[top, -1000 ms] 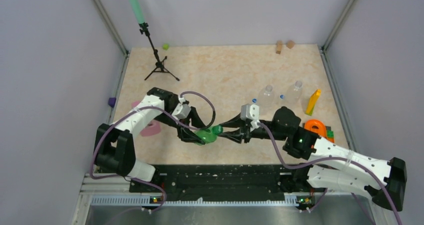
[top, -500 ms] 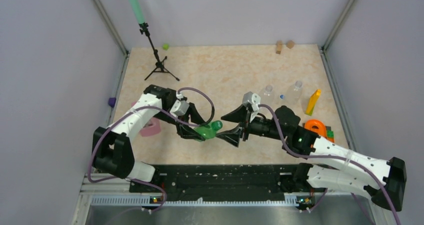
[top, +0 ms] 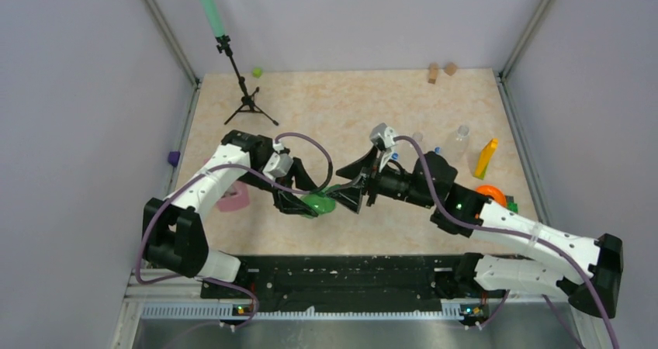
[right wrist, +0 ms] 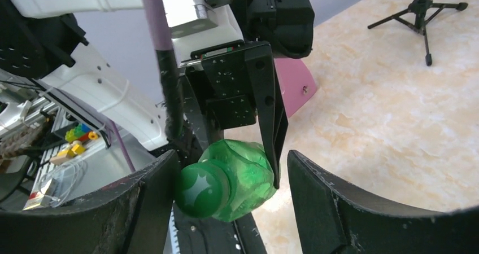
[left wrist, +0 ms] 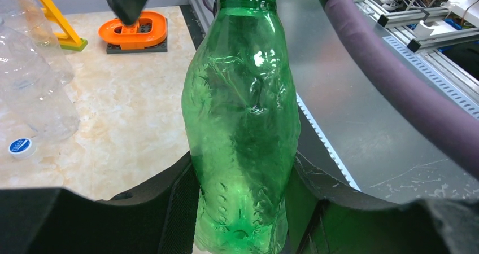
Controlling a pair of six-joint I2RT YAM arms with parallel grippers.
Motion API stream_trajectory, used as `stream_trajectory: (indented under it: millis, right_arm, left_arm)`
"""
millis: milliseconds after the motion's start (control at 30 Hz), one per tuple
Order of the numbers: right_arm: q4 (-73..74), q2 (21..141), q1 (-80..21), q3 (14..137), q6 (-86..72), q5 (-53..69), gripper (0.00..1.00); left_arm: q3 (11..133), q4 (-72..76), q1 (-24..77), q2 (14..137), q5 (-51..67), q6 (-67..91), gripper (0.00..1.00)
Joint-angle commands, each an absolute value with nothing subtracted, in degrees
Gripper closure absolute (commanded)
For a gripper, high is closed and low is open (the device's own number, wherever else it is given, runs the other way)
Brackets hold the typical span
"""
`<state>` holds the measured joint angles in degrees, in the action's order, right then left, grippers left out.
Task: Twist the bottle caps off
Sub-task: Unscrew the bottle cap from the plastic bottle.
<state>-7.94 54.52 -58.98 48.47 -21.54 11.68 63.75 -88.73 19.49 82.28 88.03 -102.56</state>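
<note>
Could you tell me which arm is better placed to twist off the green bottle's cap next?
Right: the right claw is open astride the dark green cap; the left claw is shut on the green bottle, bracing it.

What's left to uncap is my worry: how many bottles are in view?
3. The green bottle is clamped in the left gripper; one clear bottle and a second clear bottle sit on the table right of centre. None seems hidden.

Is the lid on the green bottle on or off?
On. In the right wrist view, the dark green round plastic cap sits on the neck of the translucent green plastic bottle. How tight it is, cannot tell.
</note>
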Motion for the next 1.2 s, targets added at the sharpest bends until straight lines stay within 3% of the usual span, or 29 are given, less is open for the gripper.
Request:
stream_trajectory:
  millis: [0,67,167,267,467,500,533,567,600,1033,1167]
  right_arm:
    - [-6.8,59.1,-60.9,53.0,-18.8,10.7,0.32]
    - [-6.6,60.6,-61.4,53.7,-17.3,10.1,0.35]
    - [-8.9,60.4,-61.9,51.5,-15.7,7.8,0.47]
    - [-9.1,59.4,-61.8,50.1,-14.5,7.1,0.72]
    - [-2.5,60.6,-61.8,52.2,-12.7,7.0,1.0]
    - [-2.0,60.9,-61.8,52.3,-12.9,7.0,1.0]
    - [-1.9,61.1,-61.8,52.1,-13.1,6.9,1.0]
    - [-2.0,61.2,-61.8,51.9,-13.3,6.7,1.0]
    - [-1.9,61.1,-61.7,51.8,-13.6,6.2,1.0]
    - [-0.2,56.8,-61.8,49.7,-16.9,-4.4,1.0]
    - [1.5,54.7,-61.8,49.2,-17.9,-4.7,1.0]
  left_arm:
    - [65.1,-91.0,19.2,83.0,90.1,-102.8,1.0]
    - [65.1,-91.0,19.0,83.2,90.0,-102.9,1.0]
    - [64.9,-91.0,18.6,83.0,90.1,-103.1,1.0]
    - [64.8,-91.0,18.1,82.8,90.4,-103.3,1.0]
    - [64.5,-91.0,16.8,82.2,91.6,-104.5,0.99]
    - [64.3,-91.0,16.4,81.9,91.9,-105.1,0.97]
    - [64.1,-91.1,15.9,81.6,92.4,-105.6,0.64]
    - [63.9,-91.0,15.3,81.2,93.1,-106.1,0.13]
    - [63.8,-91.0,14.7,81.0,93.8,-107.0,0.03]
    - [62.8,-90.9,2.4,69.7,95.9,-115.1,0.02]
    - [69.6,-90.8,0.6,64.2,96.2,-105.4,0.02]
